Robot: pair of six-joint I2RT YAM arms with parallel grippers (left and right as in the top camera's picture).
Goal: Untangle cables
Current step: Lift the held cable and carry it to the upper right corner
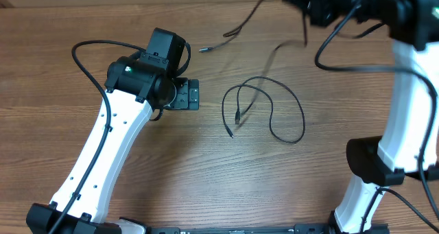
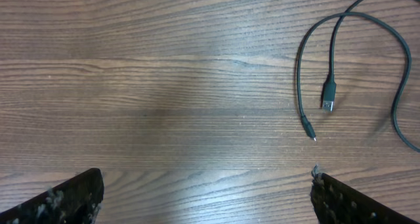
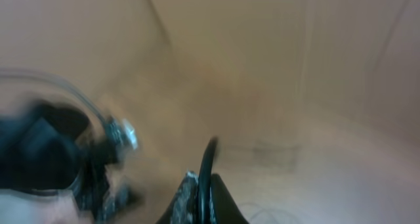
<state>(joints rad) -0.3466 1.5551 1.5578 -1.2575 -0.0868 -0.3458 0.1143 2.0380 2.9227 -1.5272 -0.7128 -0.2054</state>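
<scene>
One thin black cable (image 1: 288,100) lies in a loose loop on the wooden table, its two plug ends (image 1: 236,115) close together at the left. The left wrist view shows it at upper right (image 2: 331,46) with its USB plug (image 2: 329,98). My left gripper (image 1: 194,95) (image 2: 207,198) is open and empty, raised over bare wood left of that loop. My right gripper (image 1: 306,6) is raised at the top right, blurred, and shut (image 3: 205,191) on a second thin black cable (image 3: 209,158). That cable (image 1: 247,18) hangs from it above the table, blurred, with a free end (image 1: 204,49).
The thick black wiring (image 1: 86,62) of the left arm arcs out on its left side. The right arm's white link (image 1: 408,103) and its wiring (image 1: 343,66) stand along the right edge. The wooden table (image 1: 171,165) is bare in front of the loop.
</scene>
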